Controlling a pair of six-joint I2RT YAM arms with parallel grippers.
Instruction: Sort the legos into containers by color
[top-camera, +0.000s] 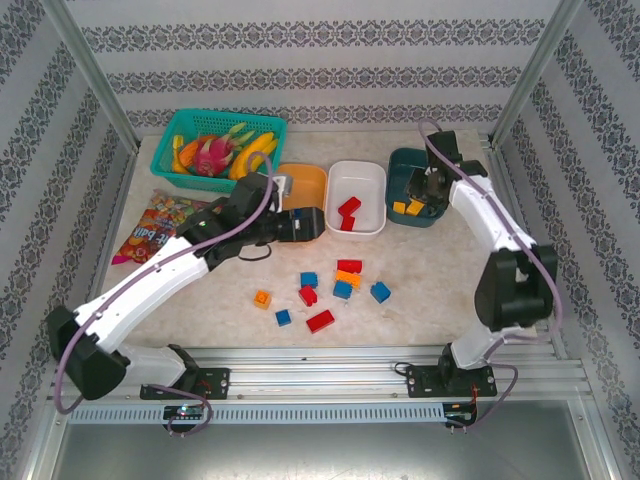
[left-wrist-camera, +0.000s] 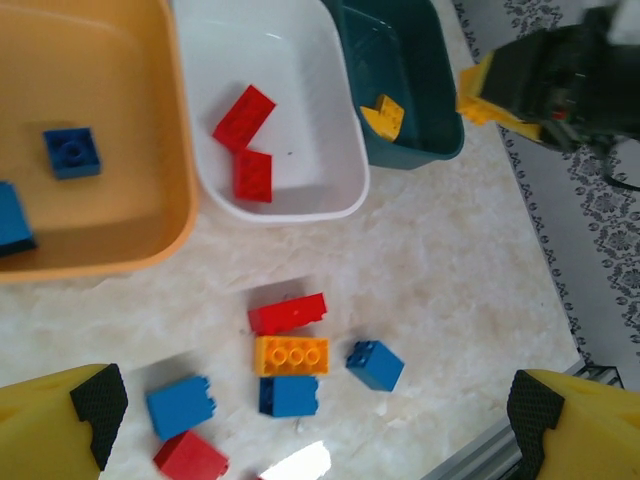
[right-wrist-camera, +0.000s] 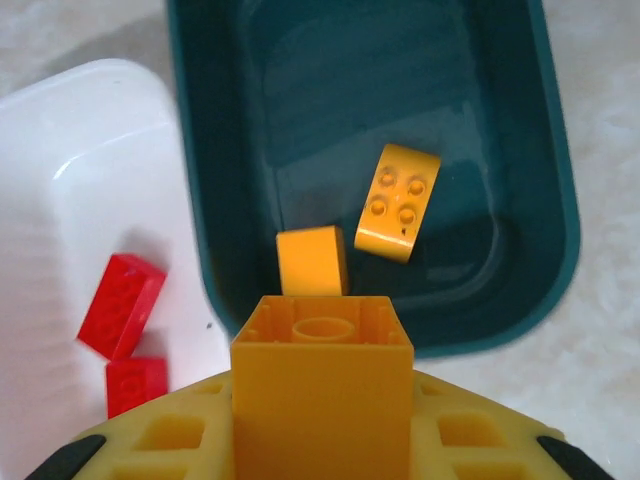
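Right gripper (right-wrist-camera: 320, 462) clasps an orange brick (right-wrist-camera: 322, 395) above the near rim of the teal tray (right-wrist-camera: 215, 180); released here, it could clip the rim and bounce out. Left gripper (left-wrist-camera: 312, 405), spread wide and empty, hangs left of that tray.

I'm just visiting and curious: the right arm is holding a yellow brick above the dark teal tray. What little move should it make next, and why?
Probably open the right gripper and let the yellow brick drop. It hangs over the teal tray, which already holds two yellow bricks, while red bricks lie in the white tray, so the color matches.
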